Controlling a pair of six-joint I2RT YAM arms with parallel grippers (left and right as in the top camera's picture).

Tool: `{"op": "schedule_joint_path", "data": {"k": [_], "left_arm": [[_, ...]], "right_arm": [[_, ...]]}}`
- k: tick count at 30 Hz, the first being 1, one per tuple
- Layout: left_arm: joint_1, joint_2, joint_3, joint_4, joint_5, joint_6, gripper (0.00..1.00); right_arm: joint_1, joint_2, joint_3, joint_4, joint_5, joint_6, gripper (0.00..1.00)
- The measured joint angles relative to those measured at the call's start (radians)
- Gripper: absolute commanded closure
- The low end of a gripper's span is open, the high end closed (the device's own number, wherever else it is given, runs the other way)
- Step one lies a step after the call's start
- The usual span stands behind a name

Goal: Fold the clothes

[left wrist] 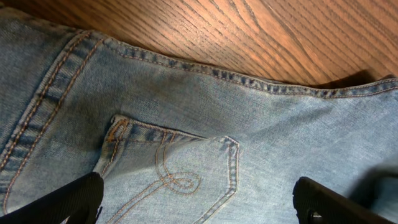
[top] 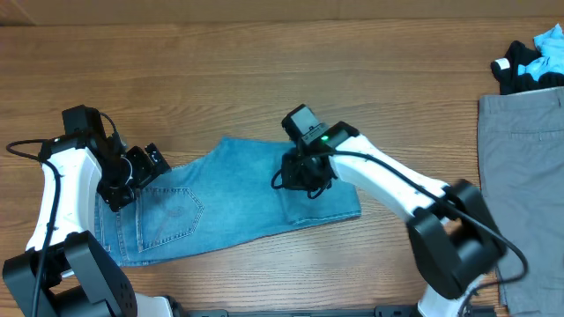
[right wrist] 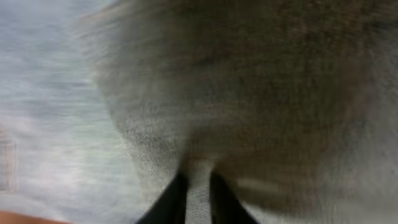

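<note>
The light blue denim jeans with stitched back pockets [top: 220, 198] lie spread flat on the wooden table [top: 264, 70], left of the middle and towards the near edge. The waistband points to the left edge and the legs reach towards the centre. The legs look short for the garment, and a second layer shows at their right end, so a first fold seems to be made or under way, with the rest of the folding left to do. The left gripper [left wrist: 199, 204] hangs over the back pocket [left wrist: 180, 168] near the waistband, its fingers wide apart and holding nothing. The right gripper [right wrist: 198, 194] is down on the leg end; its wrist view is blurred, but the two dark fingers sit close together and are starting to open, with no denim pinched between them. Plain grey trousers [top: 524, 176] lie flat along the right edge, and a small heap of black, white and cyan garments [top: 533, 57] sits at the far right corner; both appear untouched and not yet folded. No basket, bin or other container shows in any view, so nothing is stowed.
</note>
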Motion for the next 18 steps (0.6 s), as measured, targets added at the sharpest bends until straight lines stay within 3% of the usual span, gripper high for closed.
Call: {"op": "schedule_joint_path", "data": {"k": [8,10,12,14,15,18], "left_arm": [[0.000,0.000,0.000,-0.002,0.000,0.000,0.00],[0.000,0.000,0.000,-0.004,0.000,0.000,0.00],[0.000,0.000,0.000,-0.004,-0.001,0.000,0.00],[0.000,0.000,0.000,-0.004,-0.003,0.000,0.00],[0.000,0.000,0.000,-0.004,-0.004,0.000,0.00],[0.000,0.000,0.000,-0.004,-0.011,0.000,0.00]], "right_arm": [[-0.024,0.057,0.006,-0.012,0.008,-0.003,0.79],[-0.043,0.045,0.016,-0.040,0.015,-0.004,0.76],[-0.071,0.006,0.026,-0.081,0.039,-0.010,0.60],[-0.105,-0.051,0.040,-0.127,0.065,-0.026,0.19],[-0.123,-0.087,0.047,-0.147,0.080,-0.036,0.04],[-0.189,-0.219,0.069,-0.224,0.135,-0.096,0.00]]}}
